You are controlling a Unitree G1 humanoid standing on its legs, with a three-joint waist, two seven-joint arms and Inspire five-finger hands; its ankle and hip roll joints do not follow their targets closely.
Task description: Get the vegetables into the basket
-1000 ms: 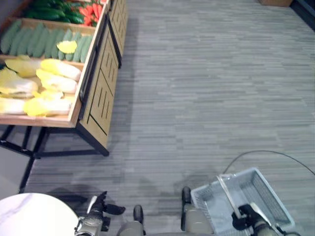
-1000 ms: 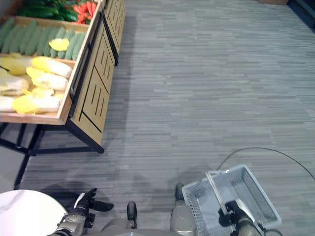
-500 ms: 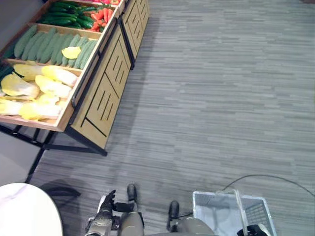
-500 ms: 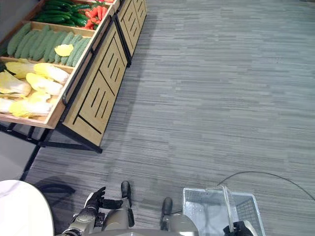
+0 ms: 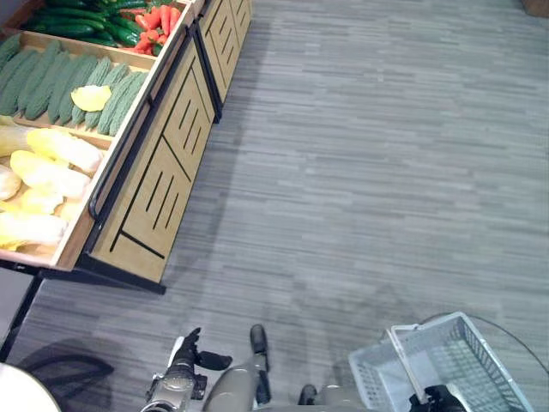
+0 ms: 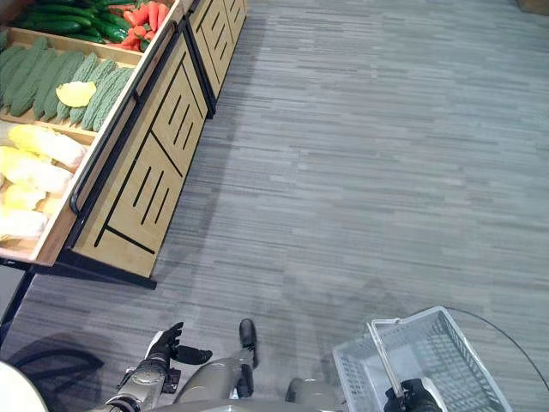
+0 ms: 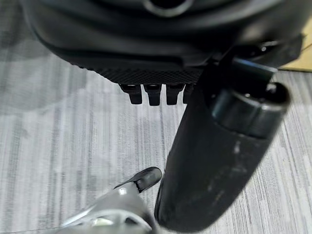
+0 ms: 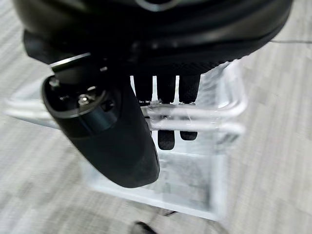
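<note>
A wooden produce stand (image 5: 146, 189) stands at the left. Its bins hold pale green bumpy gourds (image 5: 51, 81), yellow-white cabbages (image 5: 47, 167), red carrots (image 5: 154, 17) and dark green cucumbers (image 5: 69, 21). A white mesh basket (image 5: 455, 360) hangs low at the right, empty, its handle (image 8: 195, 119) held by my right hand (image 6: 412, 397), whose fingers curl round it. My left hand (image 5: 184, 365) hangs low at the left, fingers relaxed and thumb out, holding nothing. Both hands are well short of the stand.
Grey striped carpet floor (image 5: 360, 172) stretches wide between me and the stand. A white round table (image 6: 10, 390) shows at the bottom left corner, with a dark frame (image 5: 60, 373) beside it. The stand's black metal rail (image 5: 116, 163) runs along its front edge.
The whole picture has shifted, so the camera moved; the stand now sits further left and closer. The basket stays in my right hand, and the left hand remains open at my side.
</note>
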